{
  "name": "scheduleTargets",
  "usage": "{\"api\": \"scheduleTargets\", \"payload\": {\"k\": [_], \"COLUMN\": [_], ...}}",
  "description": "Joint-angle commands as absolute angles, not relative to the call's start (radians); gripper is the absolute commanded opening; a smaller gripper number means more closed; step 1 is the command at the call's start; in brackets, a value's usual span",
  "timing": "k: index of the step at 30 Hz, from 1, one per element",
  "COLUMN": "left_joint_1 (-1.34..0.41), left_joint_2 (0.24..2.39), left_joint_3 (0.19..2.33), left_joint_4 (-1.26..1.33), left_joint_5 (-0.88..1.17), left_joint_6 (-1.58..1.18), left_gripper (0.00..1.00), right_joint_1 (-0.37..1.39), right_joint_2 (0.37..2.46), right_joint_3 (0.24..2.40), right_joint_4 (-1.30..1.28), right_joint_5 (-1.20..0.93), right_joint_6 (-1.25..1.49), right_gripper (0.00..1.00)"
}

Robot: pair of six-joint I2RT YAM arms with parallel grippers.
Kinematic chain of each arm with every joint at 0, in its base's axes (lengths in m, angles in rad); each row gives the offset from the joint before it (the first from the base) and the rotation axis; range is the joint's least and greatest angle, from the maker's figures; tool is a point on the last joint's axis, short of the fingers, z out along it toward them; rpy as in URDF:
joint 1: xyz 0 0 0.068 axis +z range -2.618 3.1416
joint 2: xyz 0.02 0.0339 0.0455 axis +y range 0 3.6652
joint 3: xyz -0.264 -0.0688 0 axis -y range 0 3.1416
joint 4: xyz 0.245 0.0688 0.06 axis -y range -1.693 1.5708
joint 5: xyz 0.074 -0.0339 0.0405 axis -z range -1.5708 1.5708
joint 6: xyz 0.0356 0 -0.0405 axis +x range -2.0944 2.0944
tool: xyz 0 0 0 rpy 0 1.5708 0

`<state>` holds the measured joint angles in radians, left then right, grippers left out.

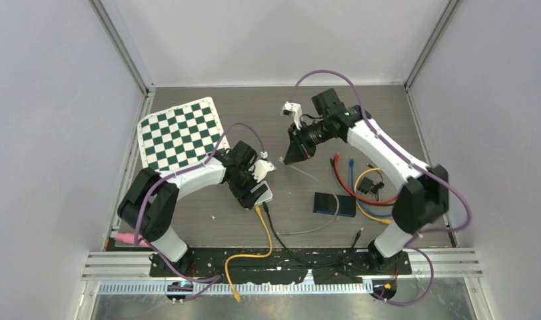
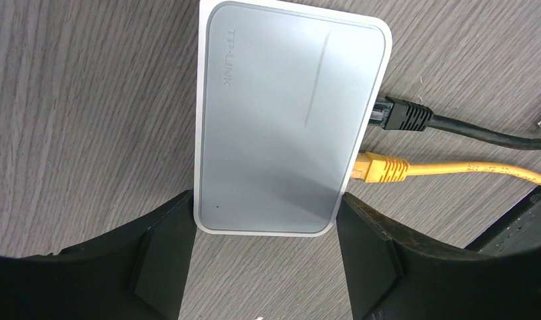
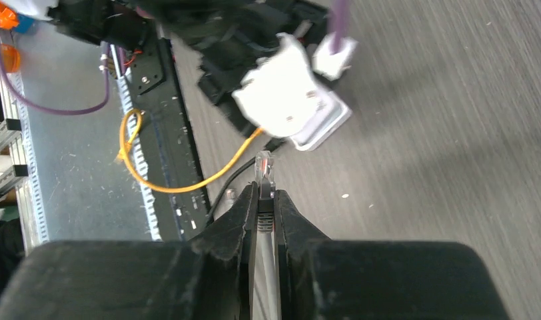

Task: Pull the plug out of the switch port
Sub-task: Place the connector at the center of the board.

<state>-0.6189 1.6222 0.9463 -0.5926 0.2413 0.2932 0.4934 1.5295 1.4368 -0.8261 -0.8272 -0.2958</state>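
Plug out of the switch, held in the right pincer

The left pincer (image 2: 264, 257) is clamped on the near end of the grey switch (image 2: 291, 120), one finger on each long side, with the switch lying flat on the wood-grain counter (image 2: 88, 100). A black plug (image 2: 404, 115) and a yellow plug (image 2: 381, 168) sit side by side in ports on the switch's edge, their cables trailing off across the counter. The right pincer (image 3: 266, 200) is closed tight on the clear plug (image 3: 264, 167) of a pale grey cable (image 1: 324, 227), the plug's tip poking out past the fingertips. In the top view this pincer hangs above the counter, apart from the switch and up-right of it.
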Motion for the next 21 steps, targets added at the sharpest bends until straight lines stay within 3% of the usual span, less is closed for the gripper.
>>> {"api": "scheduleTargets", "payload": {"k": [1,7,12,18,21], "left_joint_1": [-0.612,-0.612,-0.612,-0.611,-0.611], "left_joint_2": [1.621,1.625,1.634,1.635,1.636], "left_joint_3": [0.928,0.931,0.937,0.937,0.938], "left_joint_4": [-0.577,-0.578,-0.582,-0.584,-0.583], "left_joint_5": [0.231,0.227,0.225,0.224,0.225], "left_joint_6": [0.289,0.289,0.288,0.288,0.288], "left_gripper": [0.68,0.68,0.68,0.68,0.68], "right_joint_1": [0.454,0.415,0.412,0.413,0.411], "right_joint_2": [1.735,2.008,2.154,2.245,2.165], "right_joint_3": [1.59,1.799,1.944,2.045,1.923], "right_joint_4": [-0.823,-0.836,-0.699,-0.678,-0.656], "right_joint_5": [-0.919,-0.909,-0.798,-0.603,-0.485], "right_joint_6": [-0.371,-0.322,-0.139,0.067,0.1], "right_gripper": [0.05,0.07,0.11,0.43,0.55]}}
